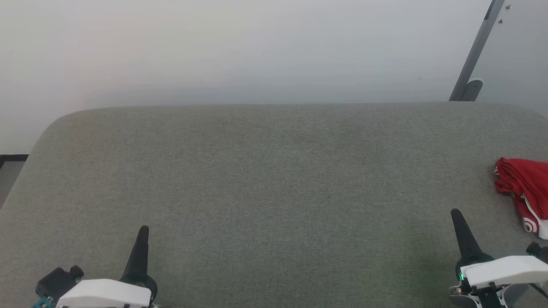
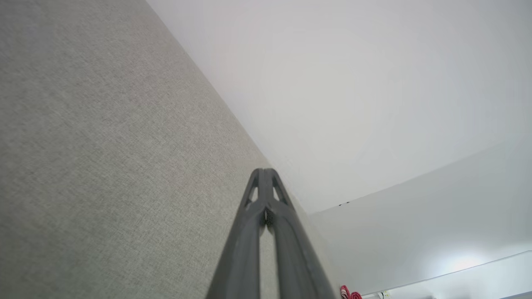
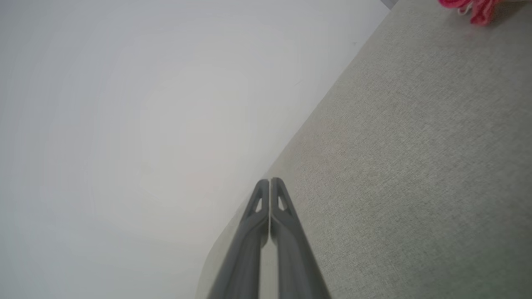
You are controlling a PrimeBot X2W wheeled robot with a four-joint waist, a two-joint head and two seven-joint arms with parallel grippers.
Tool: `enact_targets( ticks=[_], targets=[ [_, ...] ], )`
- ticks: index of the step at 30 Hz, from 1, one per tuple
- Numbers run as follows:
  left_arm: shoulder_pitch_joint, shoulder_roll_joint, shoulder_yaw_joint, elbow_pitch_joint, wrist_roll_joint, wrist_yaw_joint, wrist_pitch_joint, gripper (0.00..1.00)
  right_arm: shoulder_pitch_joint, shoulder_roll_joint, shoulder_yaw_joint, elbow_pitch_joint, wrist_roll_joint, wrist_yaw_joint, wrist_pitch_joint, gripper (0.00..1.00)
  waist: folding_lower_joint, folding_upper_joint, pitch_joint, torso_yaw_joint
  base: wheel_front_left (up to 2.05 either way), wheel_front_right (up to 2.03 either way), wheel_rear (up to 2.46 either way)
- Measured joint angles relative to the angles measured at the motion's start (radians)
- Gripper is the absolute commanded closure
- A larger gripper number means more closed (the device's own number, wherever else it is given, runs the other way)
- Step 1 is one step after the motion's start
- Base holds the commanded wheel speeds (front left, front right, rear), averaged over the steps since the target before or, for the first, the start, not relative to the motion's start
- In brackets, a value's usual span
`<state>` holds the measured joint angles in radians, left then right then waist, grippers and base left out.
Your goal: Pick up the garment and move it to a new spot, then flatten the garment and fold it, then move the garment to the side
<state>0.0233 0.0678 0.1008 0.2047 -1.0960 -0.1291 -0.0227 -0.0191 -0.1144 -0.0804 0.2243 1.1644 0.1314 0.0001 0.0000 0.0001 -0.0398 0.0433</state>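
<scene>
The garment [image 1: 524, 188] lies bunched up, red with white trim, at the far right edge of the grey fabric surface [image 1: 274, 192], partly cut off by the head view's border. A red edge of the garment [image 3: 469, 6] shows at the top right of the right wrist view, and a sliver of the garment [image 2: 348, 293] shows at the bottom of the left wrist view. My right gripper [image 1: 456, 214] is shut and empty, a short way to the left of the garment and nearer me. My left gripper [image 1: 144, 231] is shut and empty at the lower left, far from it.
A pale wall [image 1: 257, 51] stands behind the surface's far edge. A grey metal post [image 1: 475, 55] leans at the back right. The surface's left corner is rounded, with a dark strip [image 1: 13, 158] beyond it.
</scene>
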Motion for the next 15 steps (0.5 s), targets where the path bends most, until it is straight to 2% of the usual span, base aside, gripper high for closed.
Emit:
enact_targets(
  ticks=[15],
  targets=[
    [-0.032,-0.006,0.003,0.012,-0.147,0.0,0.039,1.0,-0.026,0.019,-0.012,0.006,0.125,0.0,0.031,1.0,0.0,0.0,0.01,-0.01,0.0,0.0,0.0]
  ],
)
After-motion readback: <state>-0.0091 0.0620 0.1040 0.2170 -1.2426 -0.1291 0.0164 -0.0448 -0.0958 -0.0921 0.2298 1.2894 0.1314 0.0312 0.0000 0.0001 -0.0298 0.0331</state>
